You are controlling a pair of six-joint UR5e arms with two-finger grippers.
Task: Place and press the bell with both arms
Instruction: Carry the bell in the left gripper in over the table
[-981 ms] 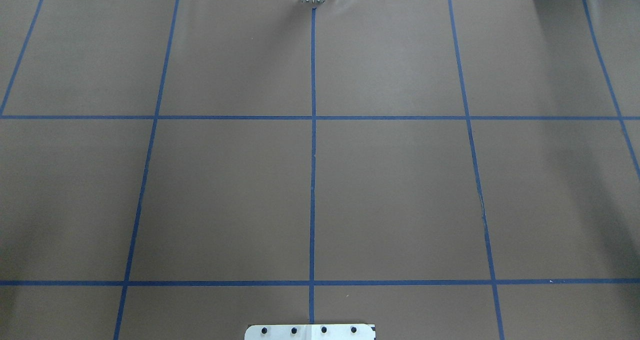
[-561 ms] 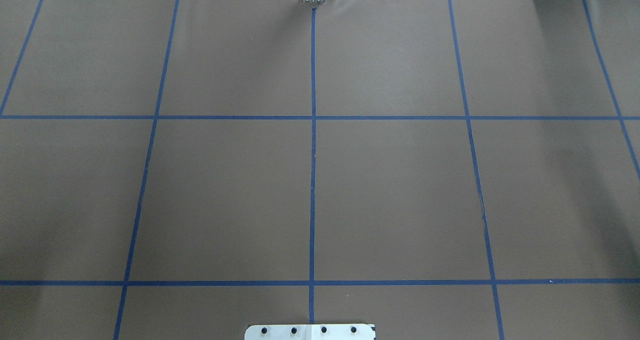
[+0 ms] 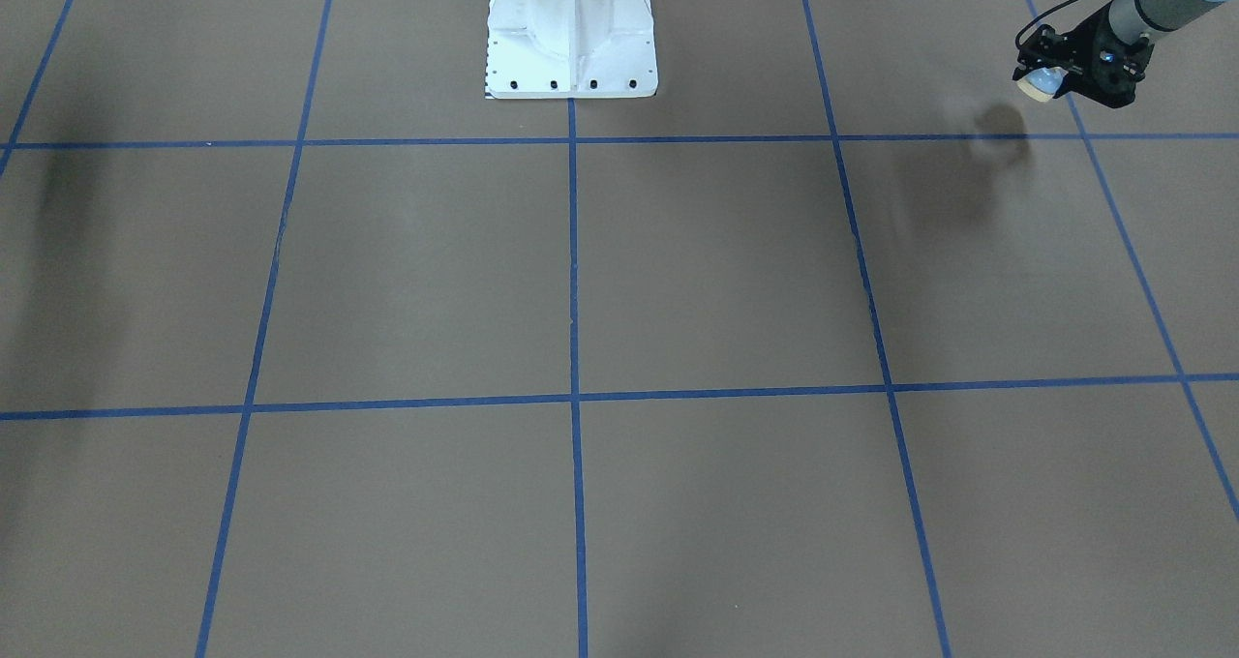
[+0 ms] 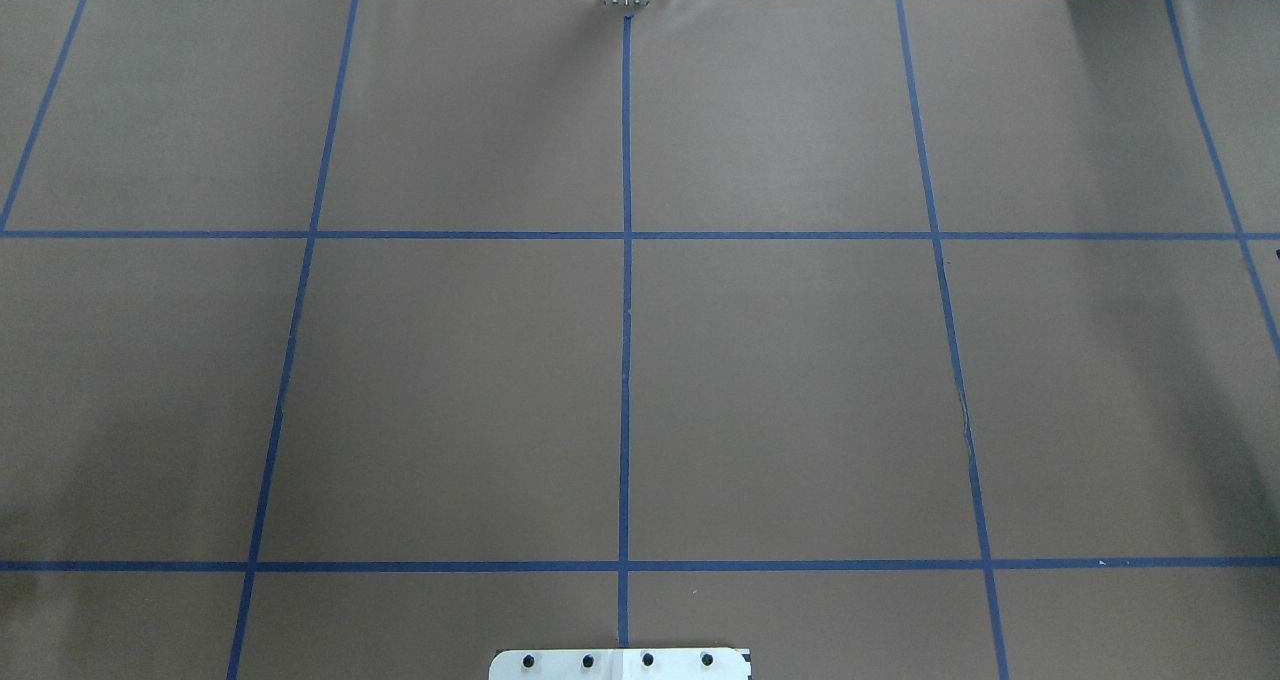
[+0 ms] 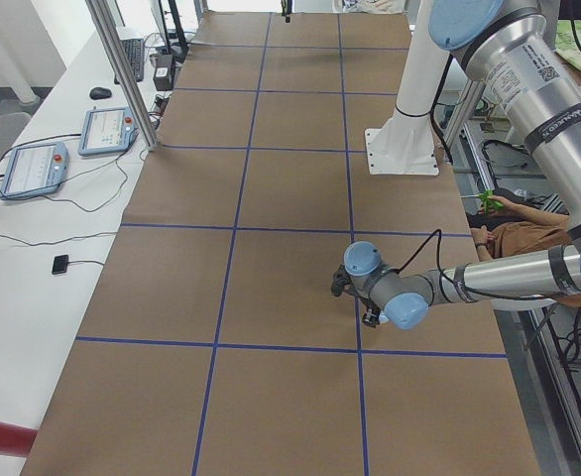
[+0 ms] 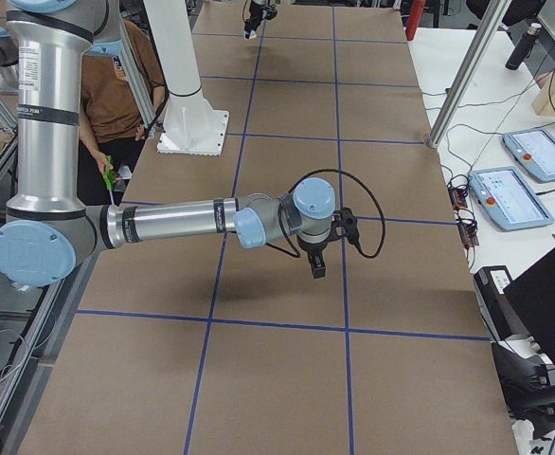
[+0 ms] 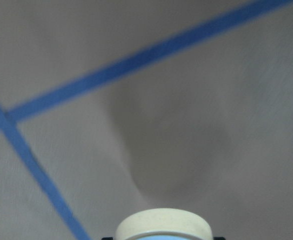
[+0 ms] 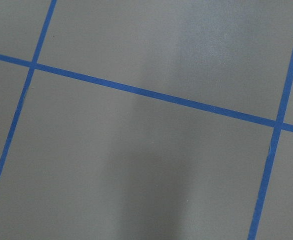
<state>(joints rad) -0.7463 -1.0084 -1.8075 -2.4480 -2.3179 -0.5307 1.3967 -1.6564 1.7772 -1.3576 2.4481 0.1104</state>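
The bell, light blue with a cream ring, is held in my left gripper above the brown table at the far right of the front-facing view. Its shadow lies on the paper just below. The bell's cream rim fills the bottom edge of the left wrist view, above a crossing of blue tape. My right gripper points down over the table near a blue line in the exterior right view. It is open. Neither gripper shows in the overhead view.
Brown paper with a blue tape grid covers the table. The white pedestal base stands at the robot's side. A seated operator is beside the base. Tablets and a metal post stand along the far edge.
The overhead view stays without arms or bell. Only a tiny dark speck has appeared at its right edge.
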